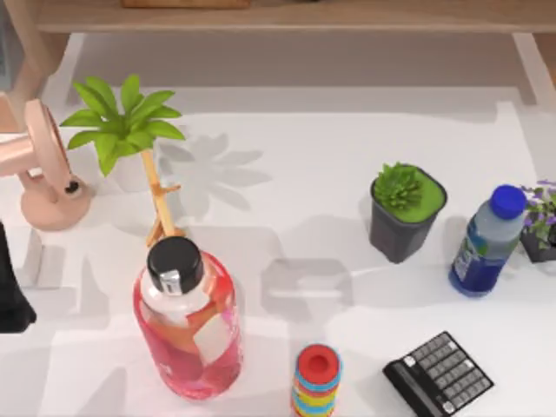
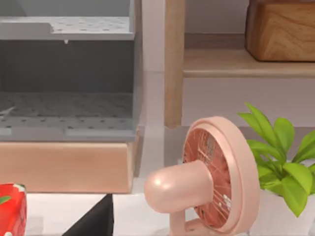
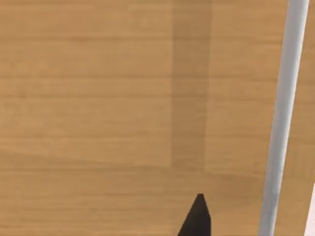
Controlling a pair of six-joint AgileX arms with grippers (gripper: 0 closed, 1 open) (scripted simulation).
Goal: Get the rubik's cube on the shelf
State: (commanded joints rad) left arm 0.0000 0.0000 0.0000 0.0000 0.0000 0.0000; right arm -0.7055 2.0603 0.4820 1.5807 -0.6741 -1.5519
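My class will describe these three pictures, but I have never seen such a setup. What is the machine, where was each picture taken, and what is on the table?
It is a simulated robot: two arms at a white table. One picture looks down from above; the other two come from a camera on each wrist. The left arm is the dark shape at the left edge. On the table stand a pink fan, a palm plant, a red bottle, a ring stack, a calculator, a potted succulent and a blue-capped bottle. The wooden shelf runs along the back. The left wrist camera faces the fan; the right one is close to pale wood, the dark tip of the right gripper in front. Nothing is held.
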